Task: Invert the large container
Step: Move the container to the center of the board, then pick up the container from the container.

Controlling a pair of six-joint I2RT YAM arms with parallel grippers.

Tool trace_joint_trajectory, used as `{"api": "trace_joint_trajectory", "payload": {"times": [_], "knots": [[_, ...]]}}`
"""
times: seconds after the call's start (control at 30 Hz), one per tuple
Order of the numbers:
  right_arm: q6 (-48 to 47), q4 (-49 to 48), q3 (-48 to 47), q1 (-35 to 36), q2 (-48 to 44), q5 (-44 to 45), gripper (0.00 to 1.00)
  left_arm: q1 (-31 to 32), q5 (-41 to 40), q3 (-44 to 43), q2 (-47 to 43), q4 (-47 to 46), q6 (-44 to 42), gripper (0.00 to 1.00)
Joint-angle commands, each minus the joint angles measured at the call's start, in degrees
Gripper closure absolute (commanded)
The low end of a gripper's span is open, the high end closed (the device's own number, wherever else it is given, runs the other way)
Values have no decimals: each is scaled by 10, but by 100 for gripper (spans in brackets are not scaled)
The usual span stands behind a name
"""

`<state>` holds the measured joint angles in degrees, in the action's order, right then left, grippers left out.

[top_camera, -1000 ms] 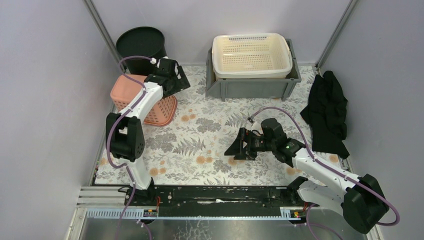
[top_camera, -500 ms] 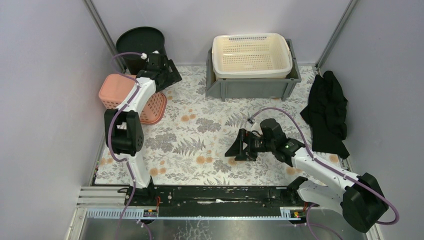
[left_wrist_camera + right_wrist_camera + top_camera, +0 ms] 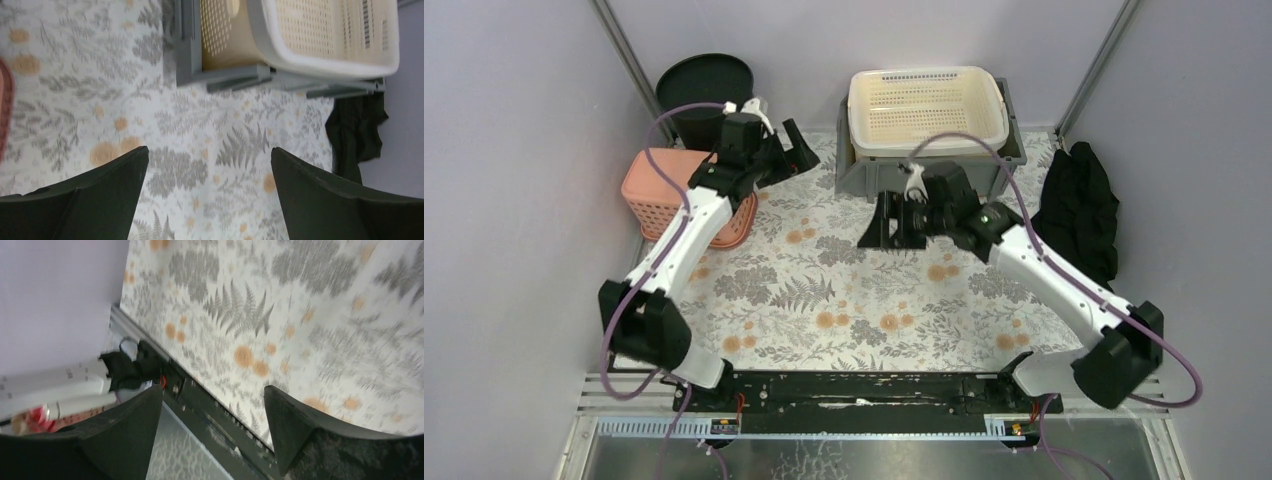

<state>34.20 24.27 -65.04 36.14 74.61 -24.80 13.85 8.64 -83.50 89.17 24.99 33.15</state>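
Between lilac walls (image 3: 514,150), the left hand (image 3: 796,152) and right hand (image 3: 879,225) hover spread above the fern-printed table (image 3: 824,290).

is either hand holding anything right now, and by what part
Nothing is held. The left hand and the right hand are both open, with only the floral table cover showing in the gap of the left, and mostly the black rail and grey metal at the table's front edge in that of the right.

Pink basket (image 3: 664,187) base-up, left side
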Motion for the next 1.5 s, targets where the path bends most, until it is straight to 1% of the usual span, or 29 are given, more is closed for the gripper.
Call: {"api": "trace_joint_trajectory", "payload": {"times": [0.0, 0.1, 0.23, 0.33, 0.4, 0.47, 0.57, 0.73, 0.83, 0.87, 1.0, 1.1, 1.23, 1.33, 1.47], "knots": [[-90, 85, -151, -25, 65, 65, 21, 10, 18, 92, -75, -18, 17, 0], [-100, 100, -240, -69, 113, 63, 29, 10, 19, 148, -126, -19, 24, 0], [-66, 67, -329, -130, 171, 42, 41, 13, 39, 199, -174, -17, 36, 0], [-48, 42, -391, -156, 223, 38, 53, 23, 42, 232, -209, -17, 41, 0], [-47, 31, -427, -166, 251, 44, 58, 29, 42, 251, -231, -14, 43, 0], [-65, 41, -465, -173, 277, 69, 62, 34, 44, 269, -249, -9, 44, 0], [-99, 72, -516, -191, 307, 135, 67, 36, 47, 290, -270, -4, 41, 0], [-147, 88, -541, -233, 331, 248, 73, 38, 55, 314, -283, -5, 39, 0], [-160, 94, -548, -270, 344, 276, 73, 42, 55, 315, -276, -6, 37, 0], [-160, 95, -548, -284, 347, 277, 69, 42, 55, 313, -274, -6, 36, 0], [-166, 95, -551, -331, 365, 275, 45, 44, 54, 304, -259, -9, 31, 0], [-189, 100, -563, -348, 385, 291, 38, 45, 53, 296, -246, -9, 27, 0], [-231, 109, -583, -360, 420, 316, 37, 47, 52, 289, -232, -10, 27, 0], [-247, 104, -591, -363, 438, 313, 40, 51, 47, 282, -221, -11, 27, 0], [-247, 95, -602, -366, 454, 307, 44, 57, 40, 275, -206, -11, 25, 0]]}}
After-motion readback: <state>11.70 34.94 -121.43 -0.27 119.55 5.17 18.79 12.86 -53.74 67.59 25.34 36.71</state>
